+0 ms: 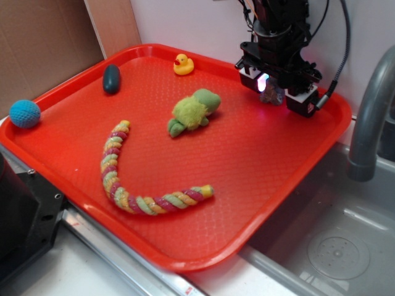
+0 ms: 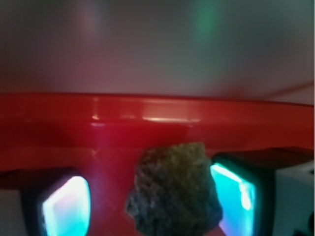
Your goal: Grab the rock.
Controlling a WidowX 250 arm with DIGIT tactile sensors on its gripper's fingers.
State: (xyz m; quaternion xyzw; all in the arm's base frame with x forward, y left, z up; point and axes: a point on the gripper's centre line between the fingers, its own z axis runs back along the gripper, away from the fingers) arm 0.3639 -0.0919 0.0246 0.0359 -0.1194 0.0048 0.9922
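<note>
While your gripper [image 1: 273, 88] hangs low over the far right corner of the red tray [image 1: 265, 185], the rock [image 1: 272, 94] sits right between its two fingers. You can see it best in the wrist view: the rock [image 2: 173, 189] is lumpy and brown-grey, with a rough skin. The finger pad [image 2: 235, 196] on the right side of that view is up against the rock. The pad [image 2: 66, 209] on the other side stands off from it, with a strip of red tray showing between them. So your fingers are apart around the rock, not squeezed on it (one side touches, the other does not). Both pads glow a light blue-green.

Behind the rock you can see the raised rim of the tray [image 2: 157, 118] and a pale wall past it.

Other toys lie on the tray, well apart from your gripper. A yellow rubber duck [image 1: 182, 64] sits near the far edge. A fuzzy green toy [image 1: 194, 111] lies near the middle. A twisted rope toy [image 1: 133, 179] curves along the near side. A smooth dark teal oval [image 1: 112, 78] rests near the far left rim. A blue knit ball [image 1: 24, 113] sits at the left rim. A grey faucet [image 1: 370, 117] stands by the sink [image 1: 336, 246] on the right.
</note>
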